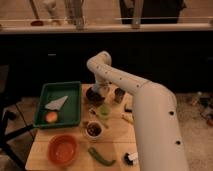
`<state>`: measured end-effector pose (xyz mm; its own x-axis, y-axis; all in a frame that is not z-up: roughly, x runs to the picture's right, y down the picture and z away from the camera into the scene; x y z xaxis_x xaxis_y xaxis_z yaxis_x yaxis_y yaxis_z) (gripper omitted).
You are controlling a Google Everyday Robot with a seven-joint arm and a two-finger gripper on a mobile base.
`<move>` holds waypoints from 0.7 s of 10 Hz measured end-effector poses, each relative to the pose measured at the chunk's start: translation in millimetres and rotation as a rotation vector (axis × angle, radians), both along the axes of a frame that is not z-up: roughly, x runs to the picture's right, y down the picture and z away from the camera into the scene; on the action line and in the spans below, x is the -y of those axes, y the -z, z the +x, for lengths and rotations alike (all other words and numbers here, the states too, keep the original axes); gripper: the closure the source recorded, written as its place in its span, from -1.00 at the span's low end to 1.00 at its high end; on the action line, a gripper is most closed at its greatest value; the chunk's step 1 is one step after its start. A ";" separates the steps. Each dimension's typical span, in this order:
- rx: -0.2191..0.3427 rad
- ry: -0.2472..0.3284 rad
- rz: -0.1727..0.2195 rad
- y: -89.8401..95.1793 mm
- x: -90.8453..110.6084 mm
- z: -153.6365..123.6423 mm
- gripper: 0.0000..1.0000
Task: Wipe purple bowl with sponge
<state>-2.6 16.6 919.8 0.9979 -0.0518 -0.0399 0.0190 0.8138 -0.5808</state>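
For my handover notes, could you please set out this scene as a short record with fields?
gripper: low over the purple bowl, at the table's far side
purple bowl: just right of the green tray
green tray: holds a pale flat piece and a round orange thing
orange bowl: near left corner
white cup: middle, dark contents

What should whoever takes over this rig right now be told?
Tool: low over the purple bowl, at the far side of the table, just right of the green tray. What it holds is hidden.
Sponge: cannot pick it out for sure.
Done: the tool is at the bowl; no sign whether any wiping is done.
Left: confirm the sponge is in the tool, then wipe the bowl's inside.
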 end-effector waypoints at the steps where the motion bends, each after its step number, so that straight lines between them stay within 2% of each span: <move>1: 0.005 -0.003 -0.001 -0.9 1.0 -0.9 1.00; 4: 0.037 -0.001 -0.002 -0.1 2.8 -12.2 1.00; 7: 0.088 0.016 -0.014 15.6 -5.7 -19.4 1.00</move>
